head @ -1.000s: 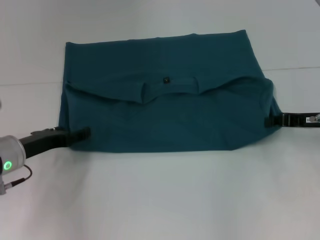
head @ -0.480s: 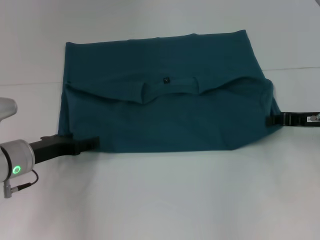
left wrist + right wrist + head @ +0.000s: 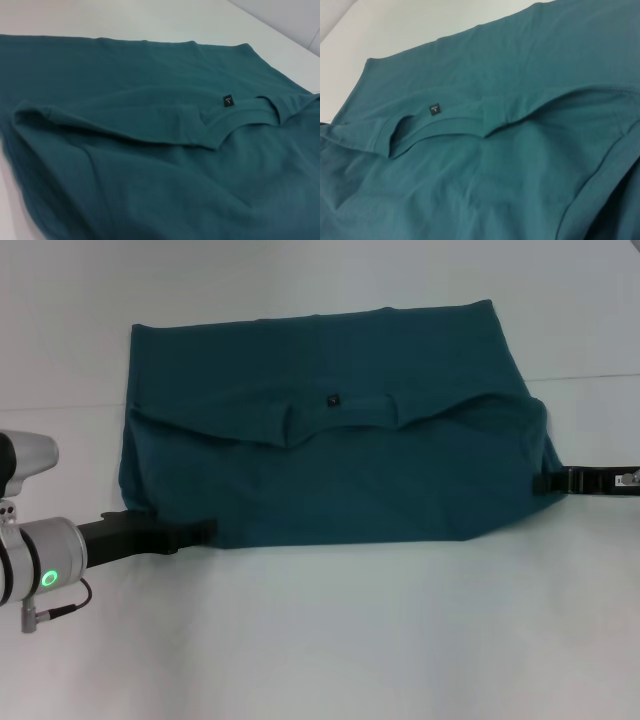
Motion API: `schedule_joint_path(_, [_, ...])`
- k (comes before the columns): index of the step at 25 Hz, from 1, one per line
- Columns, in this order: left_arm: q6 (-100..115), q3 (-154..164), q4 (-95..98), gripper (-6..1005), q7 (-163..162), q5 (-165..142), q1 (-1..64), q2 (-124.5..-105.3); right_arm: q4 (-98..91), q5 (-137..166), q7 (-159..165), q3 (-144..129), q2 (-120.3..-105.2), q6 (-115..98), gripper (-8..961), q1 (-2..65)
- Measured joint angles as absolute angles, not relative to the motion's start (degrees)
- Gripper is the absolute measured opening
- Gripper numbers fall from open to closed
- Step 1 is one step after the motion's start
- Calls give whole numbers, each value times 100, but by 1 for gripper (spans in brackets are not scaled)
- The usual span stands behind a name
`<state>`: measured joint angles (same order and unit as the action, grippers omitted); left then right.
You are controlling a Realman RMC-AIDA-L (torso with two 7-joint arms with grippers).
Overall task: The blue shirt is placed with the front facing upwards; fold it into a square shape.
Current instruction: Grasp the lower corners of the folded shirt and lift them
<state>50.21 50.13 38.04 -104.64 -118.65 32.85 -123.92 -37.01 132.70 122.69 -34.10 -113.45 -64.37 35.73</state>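
The blue shirt (image 3: 330, 470) lies folded across the white table (image 3: 350, 640), its upper half doubled down so the neckline and a small dark tag (image 3: 332, 398) sit mid-cloth. My left gripper (image 3: 200, 532) rests low at the shirt's near-left corner, touching the near hem. My right gripper (image 3: 542, 481) sits against the shirt's right edge, where the cloth bulges. The left wrist view looks across the shirt (image 3: 150, 165) to the tag (image 3: 228, 101). In the right wrist view, the shirt (image 3: 495, 165) and the tag (image 3: 434, 108) show from the other side.
Bare white table surrounds the shirt, with a wide stretch in front of the near hem. A faint seam line in the table runs behind the shirt at both sides.
My left arm has slid to the right and a little nearer along the shirt's near-left corner. The right arm and the shirt have stayed put.
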Motion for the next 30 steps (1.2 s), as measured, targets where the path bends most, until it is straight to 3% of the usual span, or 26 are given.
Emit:
schedule_joint_path(12, [4961,5027,3877,873,-10468,-11984,3300,-12392,-3677,13271,12268,-3410,-11345,-6380,28,3567])
schedule_joint_path(30, [4870,5029,4009,129,-10763,-12189,3322,-12385,-3654,13271,12269,-3410,-11363,-6343,29,3561])
